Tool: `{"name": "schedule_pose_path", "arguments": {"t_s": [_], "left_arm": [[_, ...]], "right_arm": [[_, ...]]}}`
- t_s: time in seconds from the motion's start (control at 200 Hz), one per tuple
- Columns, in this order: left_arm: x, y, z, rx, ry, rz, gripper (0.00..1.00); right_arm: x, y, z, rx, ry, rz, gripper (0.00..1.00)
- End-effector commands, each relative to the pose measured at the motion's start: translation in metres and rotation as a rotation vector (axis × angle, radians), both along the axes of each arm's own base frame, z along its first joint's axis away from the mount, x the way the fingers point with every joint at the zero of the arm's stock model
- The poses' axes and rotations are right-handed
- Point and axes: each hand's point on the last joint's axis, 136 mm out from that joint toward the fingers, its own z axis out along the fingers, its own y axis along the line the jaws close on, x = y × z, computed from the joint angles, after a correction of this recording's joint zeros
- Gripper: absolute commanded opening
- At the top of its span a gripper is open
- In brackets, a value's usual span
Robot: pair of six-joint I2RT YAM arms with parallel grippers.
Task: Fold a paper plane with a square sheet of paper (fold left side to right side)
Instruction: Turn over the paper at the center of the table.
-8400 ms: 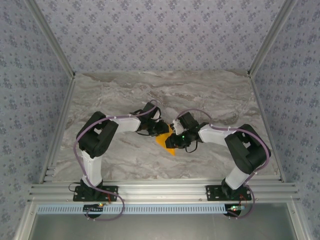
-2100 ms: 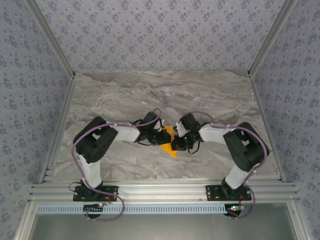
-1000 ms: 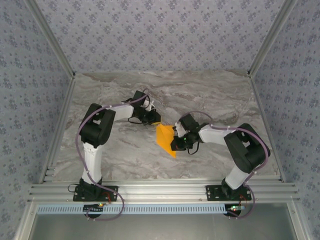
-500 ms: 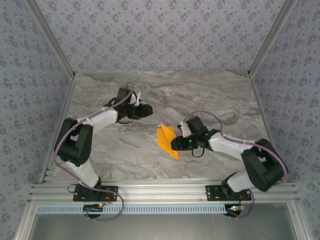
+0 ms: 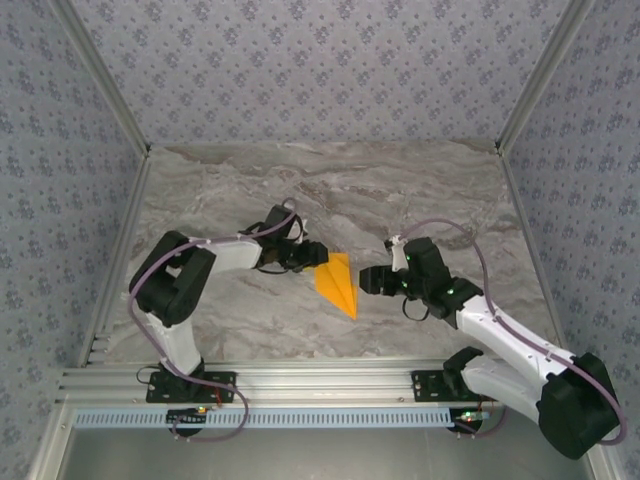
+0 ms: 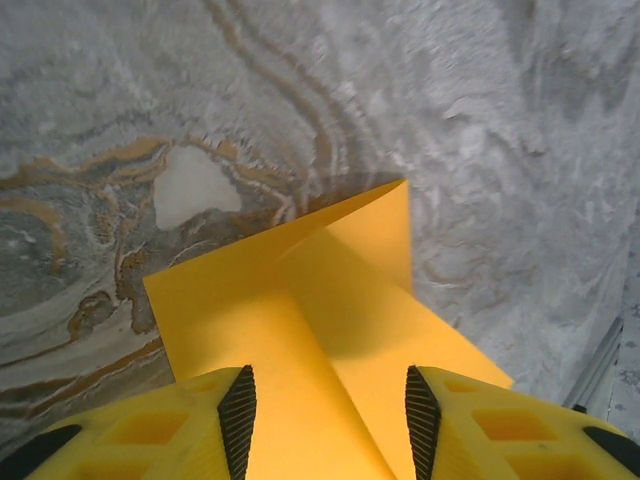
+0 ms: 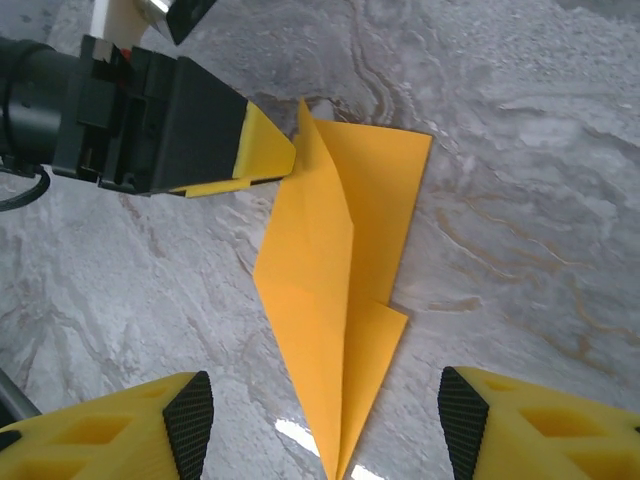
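On the marbled counter [image 5: 200,190], near its middle, lies the creased paper [image 5: 337,283], likely light and limp, best pinched at its raised fold, with left pincer [image 5: 318,257] open over its edge and right pincer [image 5: 364,280] open just beside.

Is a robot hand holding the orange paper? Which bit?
Nothing is held. The paper plane lies on the table; the left gripper is open at its edge, the right gripper open beside it.
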Motion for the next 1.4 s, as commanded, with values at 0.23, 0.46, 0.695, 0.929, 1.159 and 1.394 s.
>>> {"name": "schedule_pose_path", "arguments": {"t_s": [0.23, 0.46, 0.695, 0.929, 1.159, 1.394], "left_arm": [[0.013, -0.04, 0.012, -0.092, -0.022, -0.042, 0.37], [0.022, -0.05, 0.044, -0.158, -0.092, -0.048, 0.15], [0.031, -0.039, 0.135, -0.258, -0.234, -0.018, 0.06], [0.022, -0.028, 0.226, -0.363, -0.378, -0.024, 0.05], [0.007, -0.03, 0.279, -0.481, -0.438, -0.071, 0.05], [-0.006, -0.036, 0.294, -0.557, -0.428, -0.114, 0.04]], "right_arm": [[-0.008, -0.01, -0.004, 0.043, 0.056, -0.019, 0.69], [-0.011, -0.004, 0.005, 0.29, 0.134, 0.026, 0.91], [-0.005, -0.004, 0.03, 0.521, 0.143, 0.105, 1.0], [0.004, 0.006, 0.083, 0.676, 0.03, 0.218, 1.0], [0.005, 0.026, 0.118, 0.736, -0.021, 0.295, 1.0], [0.005, 0.051, 0.15, 0.803, -0.056, 0.342, 0.98]]}}
